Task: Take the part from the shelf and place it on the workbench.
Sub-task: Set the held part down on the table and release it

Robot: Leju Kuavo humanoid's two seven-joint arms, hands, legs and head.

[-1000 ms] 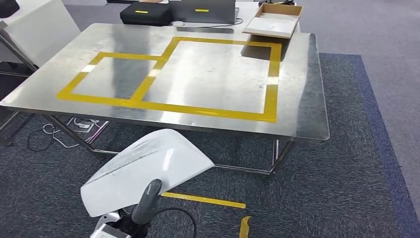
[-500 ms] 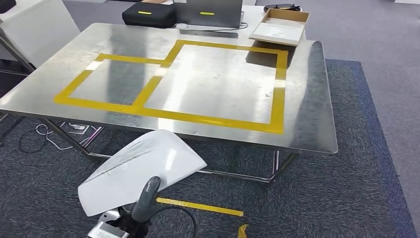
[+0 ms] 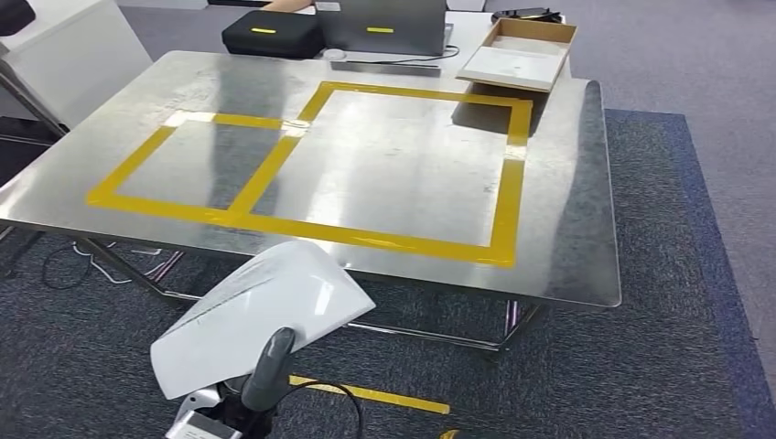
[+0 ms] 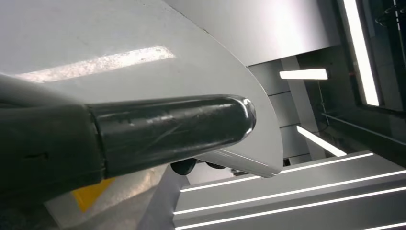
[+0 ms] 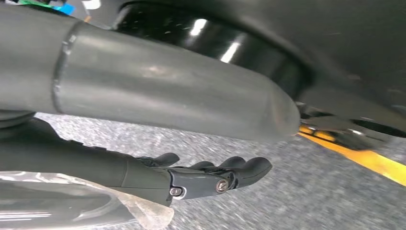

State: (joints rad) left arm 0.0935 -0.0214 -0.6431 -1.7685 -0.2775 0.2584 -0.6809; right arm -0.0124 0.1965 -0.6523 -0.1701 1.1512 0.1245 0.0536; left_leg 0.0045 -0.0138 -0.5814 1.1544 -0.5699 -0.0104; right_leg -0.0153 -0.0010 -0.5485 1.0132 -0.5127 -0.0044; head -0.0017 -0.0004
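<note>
Left hand (image 3: 261,384) holds the part (image 3: 261,320), a white curved panel, low in the head view: thumb lies across the panel's near face, and in the left wrist view the dark fingertips (image 4: 184,166) curl in under its edge, so the panel is clamped between thumb and fingers. Panel sits tilted, above the carpet (image 3: 595,366) and short of the workbench (image 3: 567,247), not touching it. Right hand (image 5: 210,177) shows in the right wrist view: fingers stretched out nearly straight and lying close together, thumb apart from them, holding nothing; grey carpet and a strip of yellow tape (image 5: 364,160) lie beyond them. What the pale crinkled film at that picture's edge is, cannot tell. Just beyond the left hand, a yellow floor strip (image 3: 375,395) lies on the carpet beside a black cable (image 3: 339,393). Next out is the workbench's near edge, steel top on a tube frame (image 3: 430,334), loose cables (image 3: 82,265) under its left side. On the top, yellow tape outlines (image 3: 499,174) mark a smaller rectangle left and a larger one right, sharing one side; both hold nothing. Past the far edge: a black case (image 3: 270,35), a laptop (image 3: 384,26), and a shallow cardboard box (image 3: 517,57) overlapping the bench's far right corner. A white cabinet (image 3: 64,46) stands far left.
</note>
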